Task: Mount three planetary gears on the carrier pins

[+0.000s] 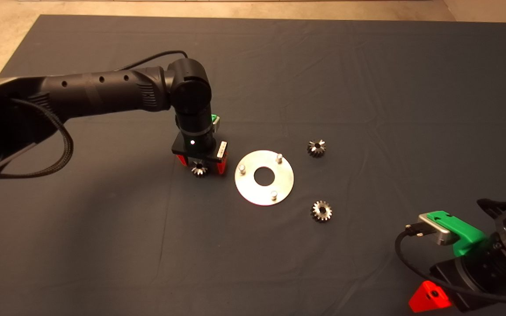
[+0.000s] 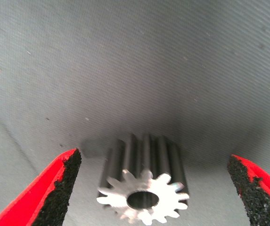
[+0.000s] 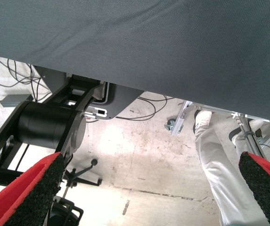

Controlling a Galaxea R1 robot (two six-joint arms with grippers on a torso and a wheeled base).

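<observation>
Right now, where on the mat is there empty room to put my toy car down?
The wide strip of mat beyond the disc is bare, and so is the near-left stretch. The middle is crowded: the left end effector straddles one gear, two more gears lie right of the disc, and the right end effector waits near-right.

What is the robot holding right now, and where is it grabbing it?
Nothing yet. The left gripper is down over one gear with a finger on each side, open and not touching. The right gripper waits at the mat's corner, open and empty.
</observation>
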